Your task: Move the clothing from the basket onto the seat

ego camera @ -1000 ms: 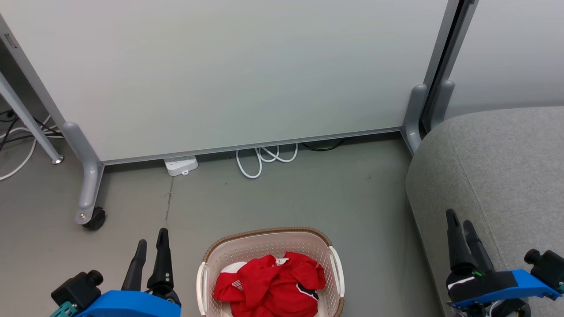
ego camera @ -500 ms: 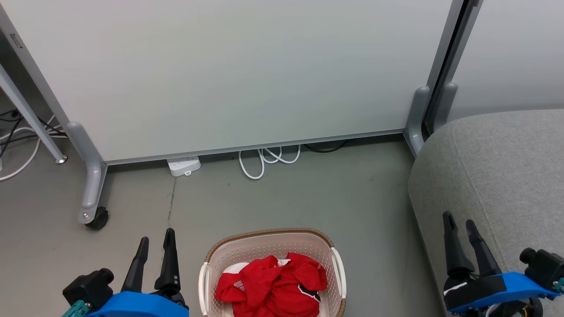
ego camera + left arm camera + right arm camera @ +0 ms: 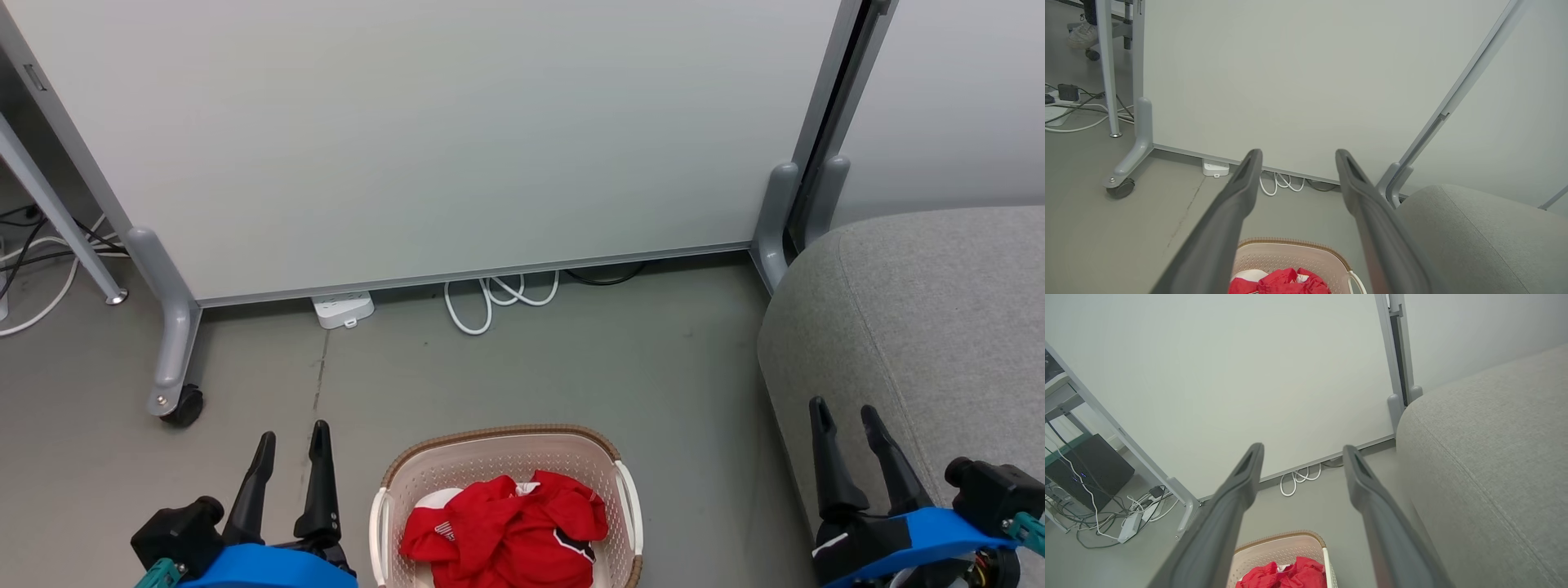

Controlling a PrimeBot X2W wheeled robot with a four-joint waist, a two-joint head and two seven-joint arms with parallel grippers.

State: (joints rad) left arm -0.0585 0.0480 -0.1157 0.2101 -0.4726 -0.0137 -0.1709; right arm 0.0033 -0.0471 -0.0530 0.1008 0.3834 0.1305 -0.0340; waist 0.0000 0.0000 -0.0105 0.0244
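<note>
bright, even, diffuse indoor light from above; no glare. a thin dark shadow runs under the white panel (image 3: 424,139) along the floor (image 3: 571,367); the seat (image 3: 939,310) is paler on top than on its flank. head view sharp throughout. wrist views wide-angle: straight panel posts (image 3: 1457,94) lean and bow toward the borders, and the near dark fingers (image 3: 1237,200) look soft-edged against a crisp background.
</note>
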